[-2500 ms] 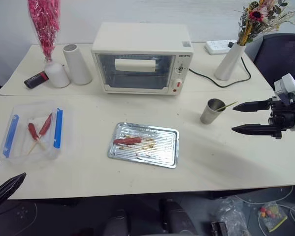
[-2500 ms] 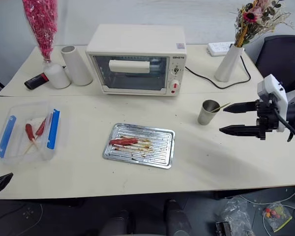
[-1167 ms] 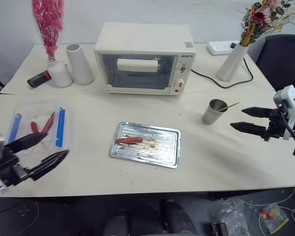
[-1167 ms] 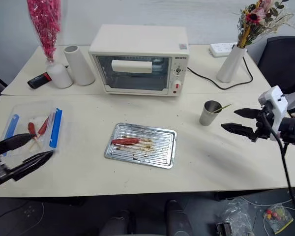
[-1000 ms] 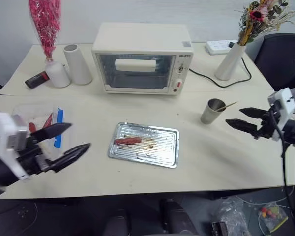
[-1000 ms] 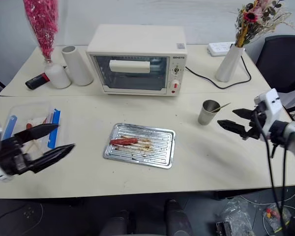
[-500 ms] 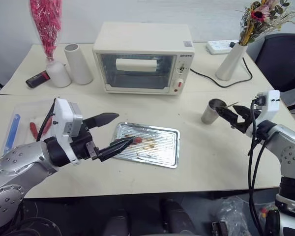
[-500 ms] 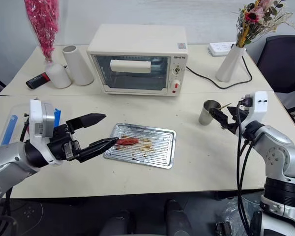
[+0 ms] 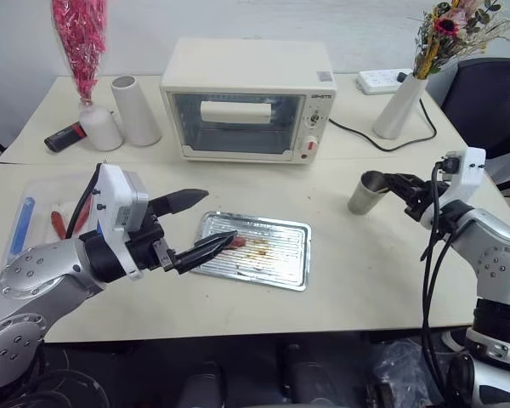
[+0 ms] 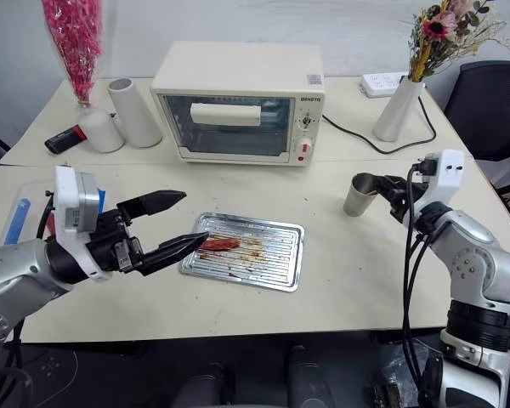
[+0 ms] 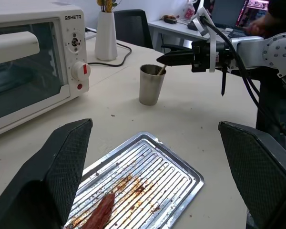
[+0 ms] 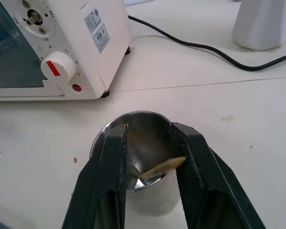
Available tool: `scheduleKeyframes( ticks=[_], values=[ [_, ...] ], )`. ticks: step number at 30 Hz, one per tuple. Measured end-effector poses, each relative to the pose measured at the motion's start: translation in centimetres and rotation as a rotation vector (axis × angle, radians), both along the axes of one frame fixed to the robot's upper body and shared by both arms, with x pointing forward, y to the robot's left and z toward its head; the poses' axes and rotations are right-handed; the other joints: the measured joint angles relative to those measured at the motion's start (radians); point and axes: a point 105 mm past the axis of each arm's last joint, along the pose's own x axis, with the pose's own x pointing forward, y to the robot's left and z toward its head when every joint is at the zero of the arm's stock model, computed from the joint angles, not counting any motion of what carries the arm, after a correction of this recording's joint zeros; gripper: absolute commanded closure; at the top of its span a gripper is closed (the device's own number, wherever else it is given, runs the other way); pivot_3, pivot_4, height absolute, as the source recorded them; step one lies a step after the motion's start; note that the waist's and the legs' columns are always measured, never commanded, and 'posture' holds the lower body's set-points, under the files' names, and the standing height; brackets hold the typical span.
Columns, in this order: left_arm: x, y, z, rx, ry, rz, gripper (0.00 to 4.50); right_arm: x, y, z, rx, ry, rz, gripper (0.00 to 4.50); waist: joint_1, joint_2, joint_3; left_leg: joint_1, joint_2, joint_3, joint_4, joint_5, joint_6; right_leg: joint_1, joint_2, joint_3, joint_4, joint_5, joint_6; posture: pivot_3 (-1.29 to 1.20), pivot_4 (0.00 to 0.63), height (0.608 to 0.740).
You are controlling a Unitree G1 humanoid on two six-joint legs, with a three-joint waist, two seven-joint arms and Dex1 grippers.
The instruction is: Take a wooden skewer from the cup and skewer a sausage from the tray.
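The steel cup (image 9: 370,194) stands right of the tray (image 9: 276,259), with the wooden skewer (image 12: 163,166) leaning inside it. My right gripper (image 9: 392,181) reaches level over the cup's rim (image 12: 143,116). Its fingers (image 12: 112,157) stand on either side of the skewer's upper end, drawn in but with a gap left; the stick rests against one finger. The sausage (image 9: 235,241) lies at the tray's left end. My left gripper (image 9: 206,223) hovers wide open over the sausage (image 11: 99,214), holding nothing.
A toaster oven (image 9: 246,98) sits behind the tray, its black cable (image 9: 357,136) running towards the white vase (image 9: 395,106). A clear box with blue clips (image 9: 34,225) holds more sausages at the left. A white cylinder (image 9: 134,110) stands at the back left.
My left arm swung in from the left to the tray's left end. My right gripper moved onto the cup and its fingers narrowed around the skewer's top.
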Motion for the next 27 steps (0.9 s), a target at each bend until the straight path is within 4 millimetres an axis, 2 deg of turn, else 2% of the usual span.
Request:
scheduleKeyframes(
  ticks=[1, 4, 7, 21, 27],
  values=[
    [0.0, 0.0, 0.1, 0.000, -0.005, -0.001, 0.00, 0.1, 0.1, 0.1, -0.002, -0.005, 0.001, 2.98, 0.000, 0.000, 0.000, 0.000, 0.000, 0.000, 0.000, 0.000, 0.000, 0.000, 0.000, 0.000, 0.000, 0.000, 0.000, 0.00, 0.150, 0.740],
    [0.2, 0.1, 0.2, -0.003, -0.007, 0.002, 0.00, 0.2, 0.1, 0.2, -0.007, -0.013, -0.004, 3.55, 0.000, 0.000, 0.000, 0.000, 0.000, 0.000, 0.000, 0.000, 0.000, 0.000, 0.000, 0.000, 0.000, 0.000, 0.000, 0.00, 0.150, 0.740],
    [0.5, 0.3, 0.1, -0.006, 0.003, 0.012, 0.00, 0.3, 0.1, 0.5, -0.009, -0.029, -0.006, 4.48, 0.000, 0.000, 0.000, 0.000, 0.000, 0.000, 0.000, 0.000, 0.000, 0.000, 0.000, 0.000, 0.000, 0.000, 0.000, 0.00, 0.150, 0.740],
    [0.6, -0.1, 0.0, 0.016, -0.008, -0.014, 0.00, 0.7, 1.0, 2.3, -0.012, -0.072, 0.023, 4.48, -0.002, 0.000, 0.000, 0.000, 0.000, 0.000, 0.000, 0.000, 0.000, 0.000, 0.000, 0.000, 0.000, 0.000, 0.000, 0.00, 0.150, 0.740],
    [0.9, -1.1, -0.8, 0.036, -0.002, -0.079, 0.00, 0.4, 1.4, 6.8, -0.059, -0.131, 0.068, 4.48, 0.001, 0.000, 0.000, -0.001, 0.000, -0.001, -0.001, 0.000, 0.000, 0.000, 0.000, -0.001, -0.002, 0.000, 0.000, 0.00, 0.150, 0.740]
  ],
)
